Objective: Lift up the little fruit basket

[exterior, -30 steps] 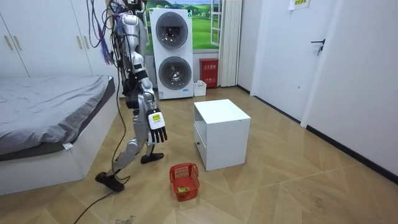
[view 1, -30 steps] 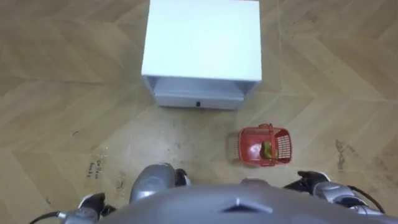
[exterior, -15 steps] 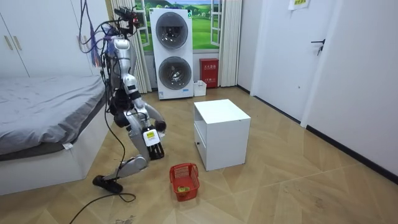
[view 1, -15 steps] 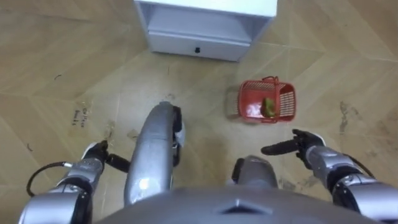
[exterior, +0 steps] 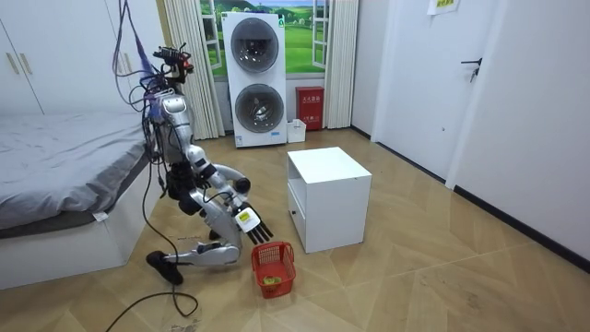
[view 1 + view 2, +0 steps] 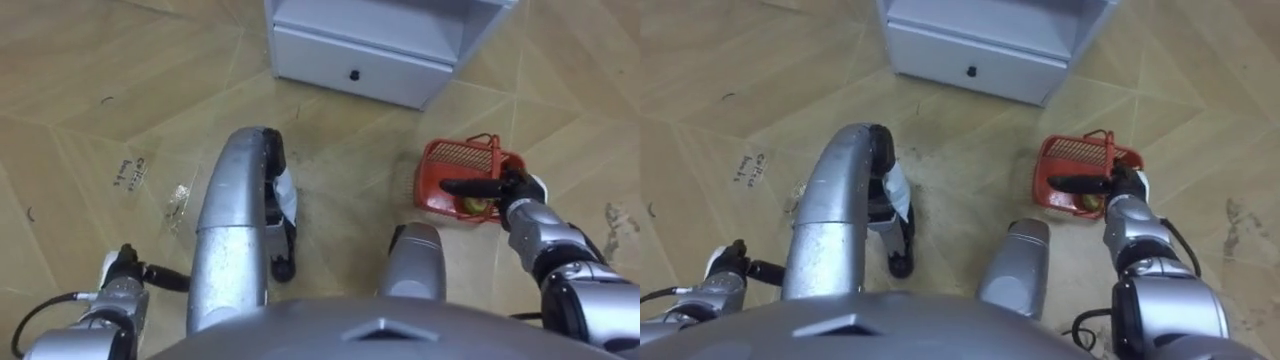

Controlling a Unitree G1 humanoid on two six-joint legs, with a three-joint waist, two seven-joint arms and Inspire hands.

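Crouched low on the wood floor [image 6: 100,120] between bed [image 5: 64,175] and white cabinet [image 5: 329,198], one knee down, torso about upright in the room view. Basket [image 6: 458,153] red, upright on the floor, just in front of the cabinet's right corner, apart from it. Small yellow-green fruit [image 6: 468,206] inside, at the near wall. Handle [image 6: 487,141] across the basket's opening. Right hand [image 6: 518,190] held over the basket's opening, fingers [image 6: 468,186] spread and pointing downward, thumb toward the view's left, nothing gripped. Contact with rim or handle: cannot tell; in the room view, fingertips just above the rim. Left hand [image 6: 122,270] low at the lower left, beside the left leg, well apart from the basket; open. Cabinet drawer [image 6: 360,68] closed, dark knob [image 6: 353,74] at centre.
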